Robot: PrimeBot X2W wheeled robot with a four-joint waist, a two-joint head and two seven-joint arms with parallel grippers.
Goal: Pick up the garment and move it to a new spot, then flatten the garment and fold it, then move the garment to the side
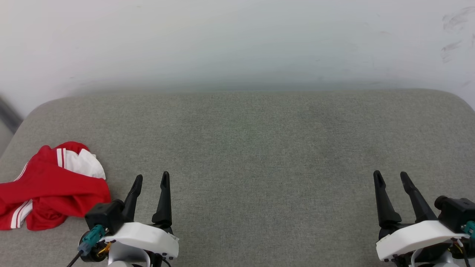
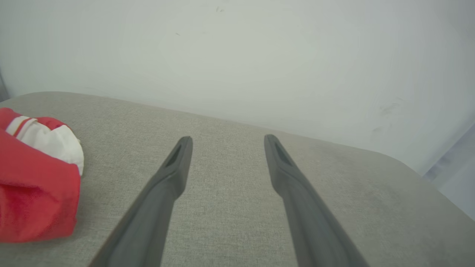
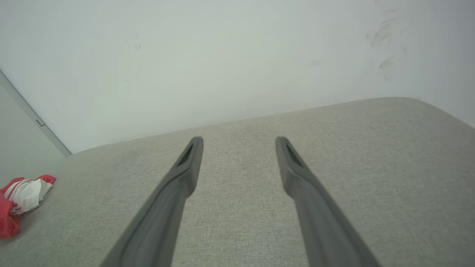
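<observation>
The garment (image 1: 52, 187) lies crumpled at the left edge of the grey cushioned surface, red with a white sleeve and white stripes showing. It also appears at the left of the left wrist view as the garment (image 2: 35, 178) and at the far left of the right wrist view as the garment (image 3: 16, 202). My left gripper (image 1: 151, 178) stands open just to the right of it, apart from the cloth, nothing between its fingers. My right gripper (image 1: 390, 175) is open at the lower right, far from the garment. The left gripper (image 2: 227, 140) and right gripper (image 3: 239, 141) both hover over bare fabric.
The grey cushioned surface (image 1: 252, 148) has rounded far corners and ends at a pale wall (image 1: 237, 40) with scuff marks at the upper right. A grey strip (image 3: 33, 115) runs down the wall at the left.
</observation>
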